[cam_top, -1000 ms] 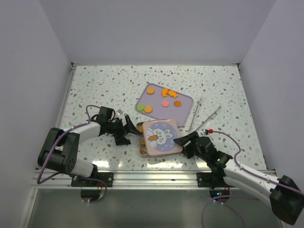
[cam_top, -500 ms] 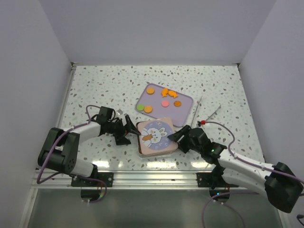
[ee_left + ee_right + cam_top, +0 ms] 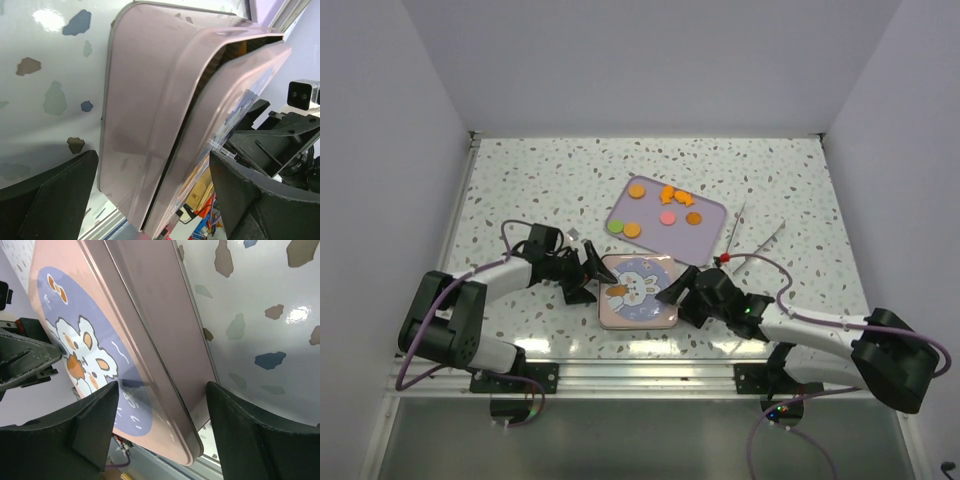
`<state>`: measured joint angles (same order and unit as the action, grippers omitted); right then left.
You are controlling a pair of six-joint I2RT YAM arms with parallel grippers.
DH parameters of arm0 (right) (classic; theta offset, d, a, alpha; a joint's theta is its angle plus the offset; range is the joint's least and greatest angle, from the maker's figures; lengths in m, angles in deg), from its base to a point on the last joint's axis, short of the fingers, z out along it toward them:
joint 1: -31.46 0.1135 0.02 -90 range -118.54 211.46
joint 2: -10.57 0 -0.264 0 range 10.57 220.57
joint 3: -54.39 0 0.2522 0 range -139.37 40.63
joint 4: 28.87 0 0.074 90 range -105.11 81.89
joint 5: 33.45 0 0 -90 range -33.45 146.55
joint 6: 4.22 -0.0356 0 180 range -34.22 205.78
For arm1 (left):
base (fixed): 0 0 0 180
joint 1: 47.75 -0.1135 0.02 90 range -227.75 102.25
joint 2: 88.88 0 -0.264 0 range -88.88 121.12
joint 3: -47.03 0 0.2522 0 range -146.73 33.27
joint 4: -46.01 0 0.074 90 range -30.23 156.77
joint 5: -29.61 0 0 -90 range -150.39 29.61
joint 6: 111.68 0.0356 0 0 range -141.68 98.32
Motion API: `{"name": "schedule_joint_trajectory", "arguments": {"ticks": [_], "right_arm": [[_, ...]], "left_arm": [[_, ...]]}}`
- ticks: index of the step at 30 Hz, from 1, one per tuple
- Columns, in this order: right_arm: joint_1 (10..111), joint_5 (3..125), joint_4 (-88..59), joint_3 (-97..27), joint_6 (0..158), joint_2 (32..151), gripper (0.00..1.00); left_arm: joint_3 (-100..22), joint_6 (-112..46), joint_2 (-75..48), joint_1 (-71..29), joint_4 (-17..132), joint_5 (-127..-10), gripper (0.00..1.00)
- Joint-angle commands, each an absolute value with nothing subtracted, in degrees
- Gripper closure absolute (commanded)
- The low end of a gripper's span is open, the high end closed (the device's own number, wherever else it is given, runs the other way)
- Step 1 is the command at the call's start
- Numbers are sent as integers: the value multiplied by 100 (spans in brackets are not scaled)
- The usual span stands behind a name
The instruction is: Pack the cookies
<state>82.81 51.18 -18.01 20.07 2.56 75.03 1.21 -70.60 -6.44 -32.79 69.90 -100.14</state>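
Several cookies (image 3: 632, 230), mostly orange with one pink and one green, lie on the lilac tray (image 3: 708, 230). In front of it sits the pink tin with its bunny lid (image 3: 638, 290) on top. From the left, my left gripper (image 3: 594, 278) stands wide open around the tin's side (image 3: 150, 100). There the lid (image 3: 235, 100) sits slightly lifted, and a sliver of orange shows in the gap. My right gripper (image 3: 678, 298) is open at the tin's right edge. One fingertip (image 3: 95, 425) is over the lid (image 3: 85, 340); the other is beside the tin's wall (image 3: 165, 315).
Two thin metal sticks (image 3: 732, 232) lie on the speckled table right of the tray. White walls close in the table on three sides. The aluminium rail with both arm bases (image 3: 620, 375) runs along the near edge.
The lid has slid left from its offset place and now covers the tin and the cookies inside. My right gripper came left with it and opened a little. The left gripper stayed put.
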Motion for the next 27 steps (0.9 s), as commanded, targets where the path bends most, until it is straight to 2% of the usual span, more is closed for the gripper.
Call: {"name": "schedule_joint_trajectory", "arguments": {"ticks": [1,3,15,27], "right_arm": [[8349,4952,-2284,1989,-9,7596,25],[8358,4891,-2171,1875,-27,7631,17],[8490,4741,-458,390,509,8140,13],[8508,4925,186,-392,615,8878,7]], "left_arm": [[5,-7046,-872,-3211,6803,-10021,2],[-13,-7037,-898,-3202,6864,-10030,1],[-189,-6914,-820,-3176,6979,-10039,2],[-294,-6861,-767,-3176,6961,-10082,1]]}}
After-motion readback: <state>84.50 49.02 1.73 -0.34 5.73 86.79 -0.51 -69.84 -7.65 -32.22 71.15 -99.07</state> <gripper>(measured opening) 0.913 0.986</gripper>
